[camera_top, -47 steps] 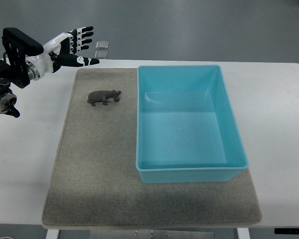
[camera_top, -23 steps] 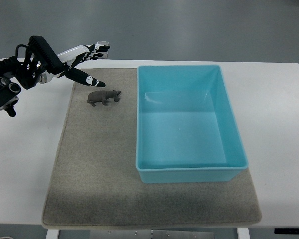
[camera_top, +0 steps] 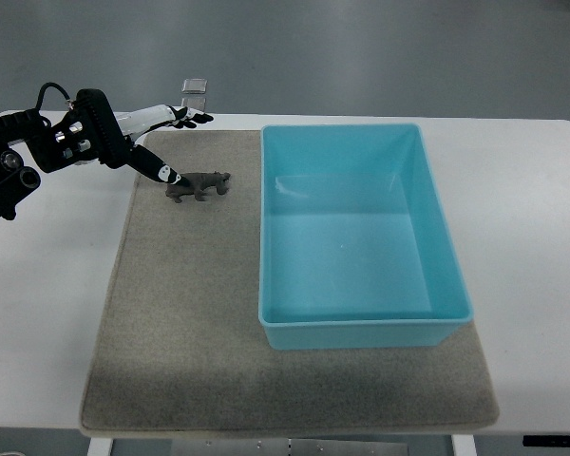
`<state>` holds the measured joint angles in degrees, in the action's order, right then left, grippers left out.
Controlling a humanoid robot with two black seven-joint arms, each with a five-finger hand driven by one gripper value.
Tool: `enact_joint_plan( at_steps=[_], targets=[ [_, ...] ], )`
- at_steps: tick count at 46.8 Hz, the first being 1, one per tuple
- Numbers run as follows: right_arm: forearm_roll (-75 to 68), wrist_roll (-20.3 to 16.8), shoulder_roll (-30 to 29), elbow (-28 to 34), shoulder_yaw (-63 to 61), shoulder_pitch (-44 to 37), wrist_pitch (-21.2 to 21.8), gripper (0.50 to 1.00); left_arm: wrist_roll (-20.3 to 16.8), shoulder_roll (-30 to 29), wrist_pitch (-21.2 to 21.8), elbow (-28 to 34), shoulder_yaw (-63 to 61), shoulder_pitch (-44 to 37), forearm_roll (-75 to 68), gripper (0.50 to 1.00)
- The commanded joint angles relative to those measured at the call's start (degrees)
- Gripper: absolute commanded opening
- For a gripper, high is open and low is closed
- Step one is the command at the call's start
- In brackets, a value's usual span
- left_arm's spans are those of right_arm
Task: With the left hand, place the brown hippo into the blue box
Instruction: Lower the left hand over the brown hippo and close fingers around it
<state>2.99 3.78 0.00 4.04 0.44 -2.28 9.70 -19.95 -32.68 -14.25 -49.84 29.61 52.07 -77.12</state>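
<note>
Brown hippo [camera_top: 199,184] on mat [camera_top: 171,313], ungrasped; left hand [camera_top: 147,142] reaching, fingers [camera_top: 161,173] spread. Next: close on it, carry to blue box [camera_top: 361,328].

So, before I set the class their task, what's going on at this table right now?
The left robot hand reaches in over the grey mat, fingers spread, one fingertip right at the brown hippo's rear end. It has not gripped the toy, which stands on the mat just left of the blue box. The box holds nothing. No right arm is in view.
</note>
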Motion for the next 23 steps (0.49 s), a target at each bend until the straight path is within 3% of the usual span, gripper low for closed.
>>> enact_joint_plan(
  at_steps=[1,23],
  targets=[
    [0.0,0.0,0.0,0.0,0.0,0.0,-0.04,0.936,0.0,-0.8,0.01,0.0,0.01,0.05,-1.8,0.932],
    [0.0,0.0,0.0,0.0,0.0,0.0,-0.04,0.936,0.09,-1.51,0.54,0.62,-0.08,-0.3,-3.83,0.9]
  ],
)
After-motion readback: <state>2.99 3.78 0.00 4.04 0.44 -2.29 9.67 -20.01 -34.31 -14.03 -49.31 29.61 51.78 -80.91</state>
